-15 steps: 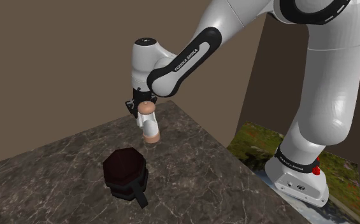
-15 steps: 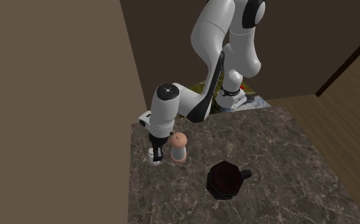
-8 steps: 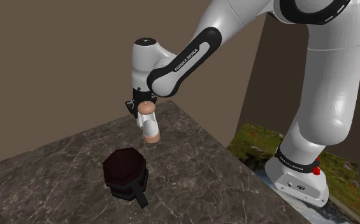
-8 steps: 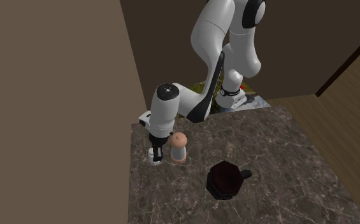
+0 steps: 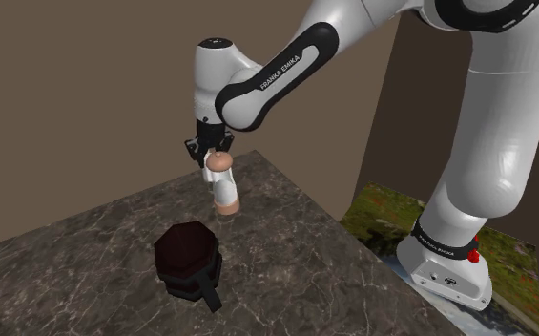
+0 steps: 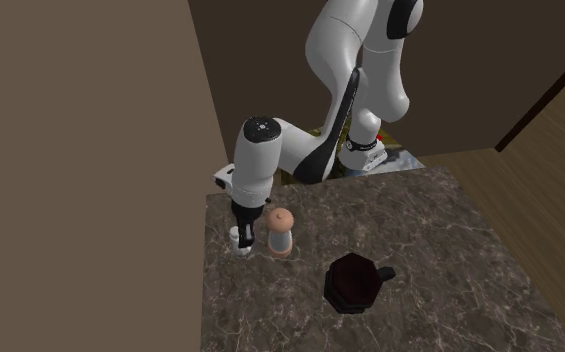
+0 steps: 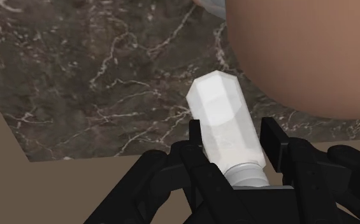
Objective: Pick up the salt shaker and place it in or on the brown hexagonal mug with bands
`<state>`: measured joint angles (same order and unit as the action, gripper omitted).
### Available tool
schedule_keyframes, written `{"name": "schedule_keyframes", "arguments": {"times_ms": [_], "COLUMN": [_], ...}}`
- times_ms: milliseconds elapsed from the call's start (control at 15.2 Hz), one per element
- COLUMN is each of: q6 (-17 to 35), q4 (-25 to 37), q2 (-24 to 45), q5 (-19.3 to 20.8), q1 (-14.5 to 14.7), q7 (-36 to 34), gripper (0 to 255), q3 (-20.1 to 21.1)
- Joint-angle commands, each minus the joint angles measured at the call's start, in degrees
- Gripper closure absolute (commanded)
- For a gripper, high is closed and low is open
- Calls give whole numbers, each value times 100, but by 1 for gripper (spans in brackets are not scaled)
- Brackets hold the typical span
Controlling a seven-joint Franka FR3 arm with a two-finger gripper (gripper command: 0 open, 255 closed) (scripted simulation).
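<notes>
Claw [image 7: 232, 137] is clamped across the white salt shaker [image 7: 220, 108], just beside the peach-topped grinder [image 6: 281, 235], so that it can be carried to the dark hexagonal mug [image 5: 189, 250] standing apart.

The big white arm [image 5: 487, 143] reaches far out. Its black two-finger gripper [image 7: 234, 141] points down, fingers squeezing a small white shaker [image 7: 220, 111].
</notes>
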<state>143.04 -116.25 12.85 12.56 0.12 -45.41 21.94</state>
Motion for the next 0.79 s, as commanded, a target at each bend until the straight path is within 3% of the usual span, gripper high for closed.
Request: {"name": "schedule_keyframes", "arguments": {"times_ms": [0,726], "q6": [-132,-878], "q4": [62,461], "q2": [-76,-467], "q5": [-66,-394], "q1": [-13,-75], "q7": [47,301], "gripper": [255,255], "q3": [25,110]}}
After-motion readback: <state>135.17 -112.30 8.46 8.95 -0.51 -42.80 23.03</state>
